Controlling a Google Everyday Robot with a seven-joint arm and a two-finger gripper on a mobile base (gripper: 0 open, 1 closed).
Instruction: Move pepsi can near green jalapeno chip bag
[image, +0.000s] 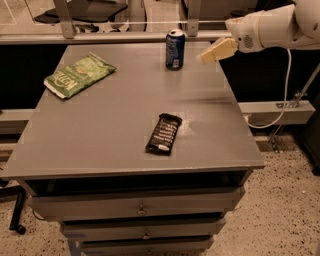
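Our gripper (216, 50) hovers holding nothing, its opening impossible to tell. The pepsi can (175, 48) stands just beside it and the green jalapeno chip bag (79, 75) well beyond. We judge a sideways brush could topple the can.

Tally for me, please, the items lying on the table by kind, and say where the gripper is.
Drink cans: 1, the pepsi can, upright at the back.
Snack bags: 1, the green chip bag, flat at the back left.
Bar wrappers: 1, the black bar wrapper, flat near the front middle.
Total: 3.
The gripper hangs just right of the can, apart from it.
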